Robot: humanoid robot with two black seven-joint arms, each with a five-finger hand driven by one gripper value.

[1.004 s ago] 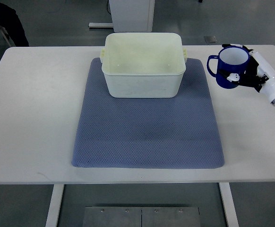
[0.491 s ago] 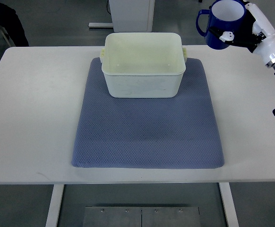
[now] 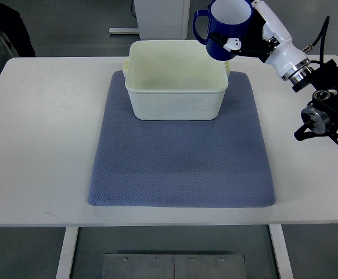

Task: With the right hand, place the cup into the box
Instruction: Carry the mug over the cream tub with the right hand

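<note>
Above box [image 3: 176,78] far-right corner: right hand [image 3: 255,36] w/ fingers clamped round upright blue cup [image 3: 226,28].

cups: one, blue cup [image 3: 227,35], top of the frame right of centre
boxes: one, cream box [image 3: 175,78], upper centre
mats: one, blue-grey mat [image 3: 180,163], centre
tables: one, white table [image 3: 41,145]
robot hands: one, right hand [image 3: 256,35], upper right
</note>
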